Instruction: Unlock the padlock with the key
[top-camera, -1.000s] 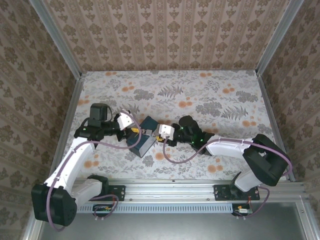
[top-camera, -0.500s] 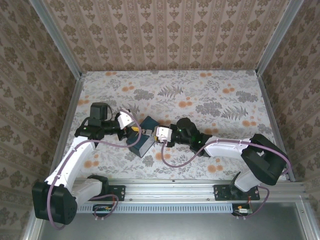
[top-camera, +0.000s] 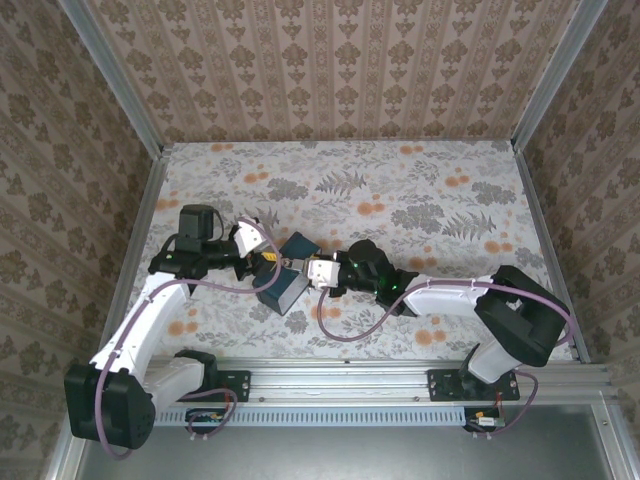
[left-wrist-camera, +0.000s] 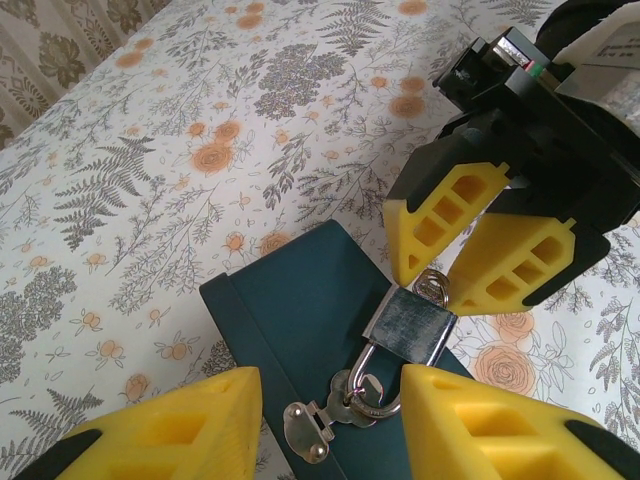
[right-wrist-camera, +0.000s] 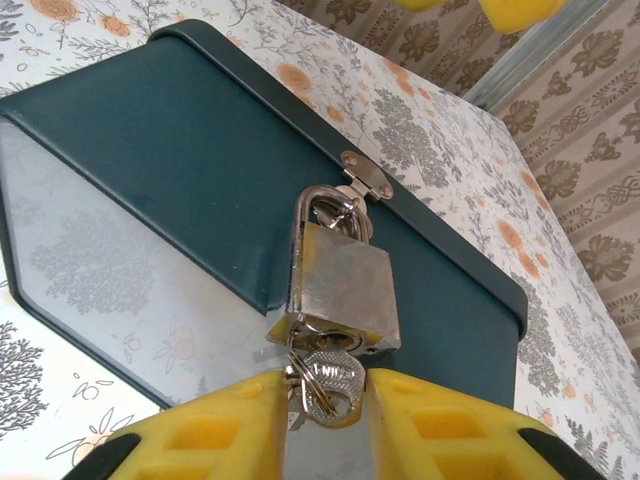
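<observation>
A small silver padlock (right-wrist-camera: 345, 285) hangs by its shackle through the hasp (left-wrist-camera: 308, 430) of a dark teal box (top-camera: 282, 282). The key (right-wrist-camera: 335, 378), on a small ring, sits in the keyhole at the lock's bottom end. My right gripper (right-wrist-camera: 325, 400) is part open around the key's head, one yellow finger on each side. In the left wrist view the padlock (left-wrist-camera: 410, 325) lies on the box lid, and the right gripper's fingers (left-wrist-camera: 440, 215) stand apart on either side of the key (left-wrist-camera: 432, 288). My left gripper (left-wrist-camera: 330, 420) is open and straddles the shackle and hasp without touching them.
The box (right-wrist-camera: 180, 130) lies tilted on the flowered tablecloth (top-camera: 400, 190) between the two arms. Patterned walls (top-camera: 330, 70) close in the back and both sides. A metal rail (top-camera: 350, 375) runs along the near edge.
My right gripper has moved left to the padlock and its fingers have narrowed a little but are still open around the key's head. The left gripper has stayed over the hasp, its fingers a little closer together.
</observation>
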